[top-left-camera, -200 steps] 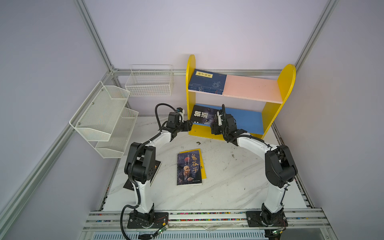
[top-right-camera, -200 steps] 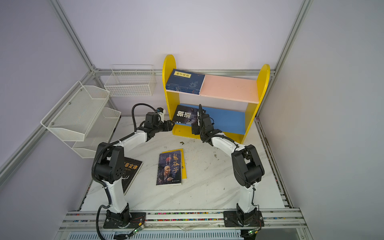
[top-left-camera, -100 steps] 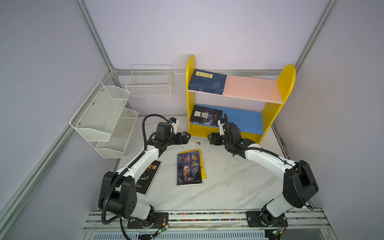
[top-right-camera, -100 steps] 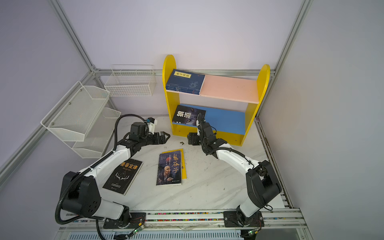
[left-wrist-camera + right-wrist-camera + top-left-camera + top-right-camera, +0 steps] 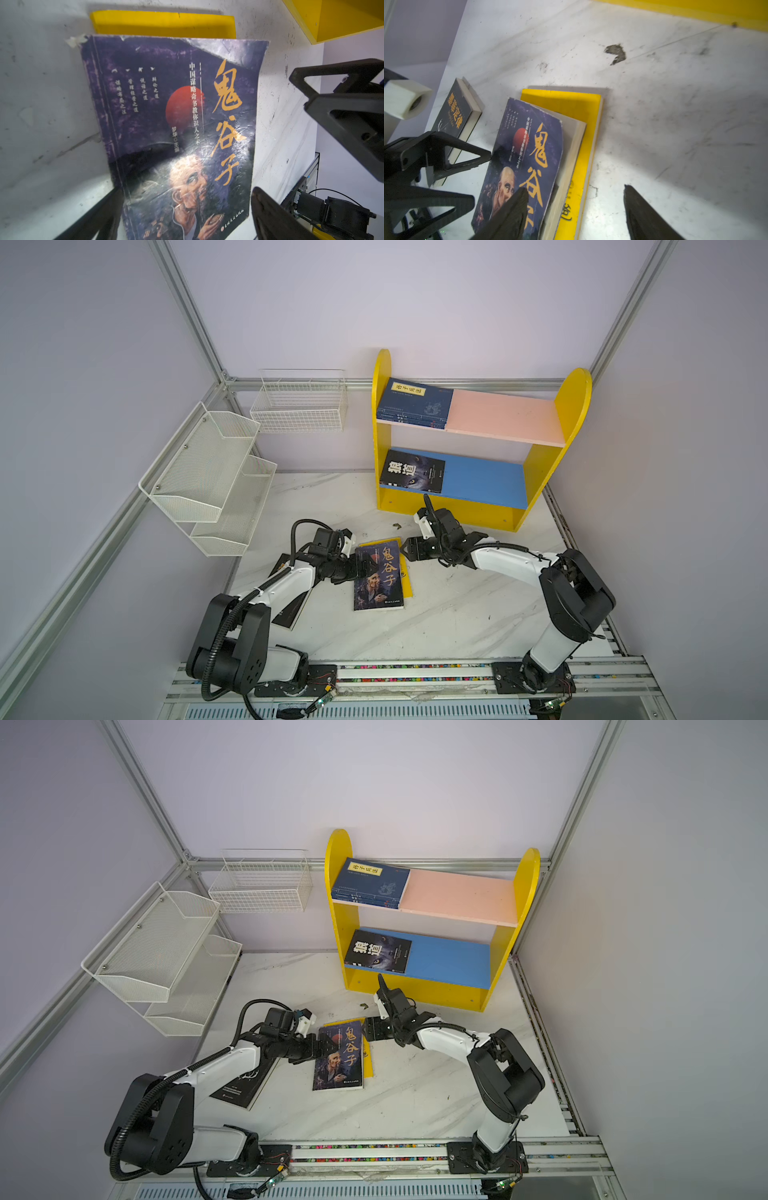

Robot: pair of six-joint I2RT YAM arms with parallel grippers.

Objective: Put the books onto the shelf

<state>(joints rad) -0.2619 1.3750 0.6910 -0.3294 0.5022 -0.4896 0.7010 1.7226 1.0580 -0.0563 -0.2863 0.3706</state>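
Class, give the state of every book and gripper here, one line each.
navy books: stacked flat on shelf, upper board.
black wolf book: flat on shelf, lower board.
purple book: on table, atop yellow book.
yellow book: on table, mostly covered.
black book: on table, partly hidden by left arm.
left gripper: jaws open, empty.
right gripper: jaws open, empty.

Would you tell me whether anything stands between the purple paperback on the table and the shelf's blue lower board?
Only the right claw hovers between the purple paperback and the yellow-sided wooden shelf. The blue lower board is bare except for a black book at its left end in both top views.
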